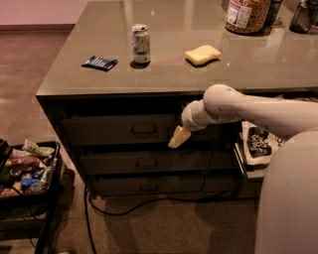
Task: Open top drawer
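The top drawer (pixel 109 130) is the wide dark front just under the countertop, and it sits flush with the cabinet face. Its small metal pull handle (pixel 144 130) is at the centre of the front. My gripper (pixel 178 137), with tan tips on a white arm, points down and left in front of the drawer's right end. It hangs a short way right of the handle and slightly below it, not touching it.
On the counter (pixel 198 79) are a soda can (pixel 140 43), a yellow sponge (pixel 202 54), a blue packet (pixel 99 63) and a jar (pixel 247 15). Two lower drawers (pixel 144 162) are closed. A narrower drawer (pixel 258 146) with snack bags stands open at right. A black snack bin (pixel 25 171) and a floor cable (pixel 149 203) are nearby.
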